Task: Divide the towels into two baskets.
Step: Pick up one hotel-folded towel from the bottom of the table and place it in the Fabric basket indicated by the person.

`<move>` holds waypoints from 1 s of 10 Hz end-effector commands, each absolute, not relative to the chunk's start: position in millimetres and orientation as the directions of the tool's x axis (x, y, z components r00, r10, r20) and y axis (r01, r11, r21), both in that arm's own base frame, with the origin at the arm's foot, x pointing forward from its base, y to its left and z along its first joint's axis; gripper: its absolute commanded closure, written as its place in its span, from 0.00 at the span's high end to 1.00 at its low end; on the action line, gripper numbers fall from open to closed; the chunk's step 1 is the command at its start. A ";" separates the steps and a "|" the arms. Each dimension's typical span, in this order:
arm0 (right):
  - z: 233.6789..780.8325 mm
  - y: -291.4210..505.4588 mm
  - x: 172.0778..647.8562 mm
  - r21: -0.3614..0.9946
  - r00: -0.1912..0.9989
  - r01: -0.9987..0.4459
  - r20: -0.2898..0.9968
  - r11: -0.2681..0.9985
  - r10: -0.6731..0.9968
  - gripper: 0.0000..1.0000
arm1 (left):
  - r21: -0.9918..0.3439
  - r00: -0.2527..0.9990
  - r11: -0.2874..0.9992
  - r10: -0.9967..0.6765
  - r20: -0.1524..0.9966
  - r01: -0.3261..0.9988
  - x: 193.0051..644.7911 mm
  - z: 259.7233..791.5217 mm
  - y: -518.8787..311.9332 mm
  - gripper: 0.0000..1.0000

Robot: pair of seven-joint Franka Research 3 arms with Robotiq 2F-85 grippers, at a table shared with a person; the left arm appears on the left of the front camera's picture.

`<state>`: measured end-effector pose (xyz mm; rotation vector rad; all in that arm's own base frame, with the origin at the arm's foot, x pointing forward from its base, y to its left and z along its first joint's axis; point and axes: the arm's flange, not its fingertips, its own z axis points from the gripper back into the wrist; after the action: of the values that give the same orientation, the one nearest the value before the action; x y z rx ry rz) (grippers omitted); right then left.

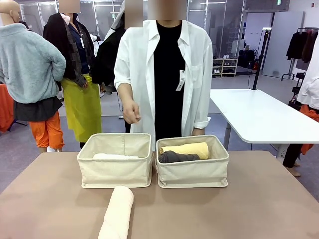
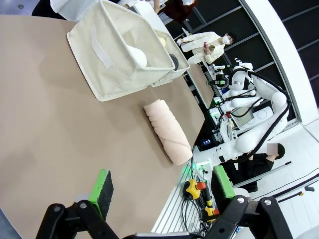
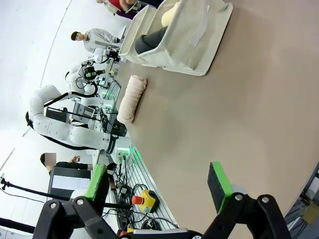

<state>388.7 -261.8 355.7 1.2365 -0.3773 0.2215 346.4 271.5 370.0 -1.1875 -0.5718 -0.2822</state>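
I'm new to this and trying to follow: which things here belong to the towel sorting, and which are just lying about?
Job: cream towel on the table; white towel in the left basket; yellow towel and grey towel in the right basket.
Lying about: white desk at the back; button box off the table edge.

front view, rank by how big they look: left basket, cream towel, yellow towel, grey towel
1. left basket
2. cream towel, though nearest the camera and cut by the frame edge
3. yellow towel and grey towel: alike, both half hidden, so unranked
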 end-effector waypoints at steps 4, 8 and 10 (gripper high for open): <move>357.9 -258.0 383.3 0.875 0.921 -0.357 0.388 0.327 -0.031 1.00 | -0.785 0.823 0.366 0.081 0.563 0.500 340.5 371.6 270.7 1.00; 357.9 -258.0 383.3 0.875 0.921 -0.357 0.388 0.327 -0.031 1.00 | -0.785 0.823 0.366 0.081 0.563 0.500 340.5 371.6 270.7 1.00; 357.9 -258.0 383.3 0.875 0.921 -0.357 0.388 0.327 -0.031 1.00 | -0.785 0.823 0.366 0.081 0.563 0.500 340.5 371.6 270.7 1.00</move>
<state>388.7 -261.8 355.7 1.2365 -0.3772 0.2215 346.4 271.5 370.0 -1.1875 -0.5718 -0.2822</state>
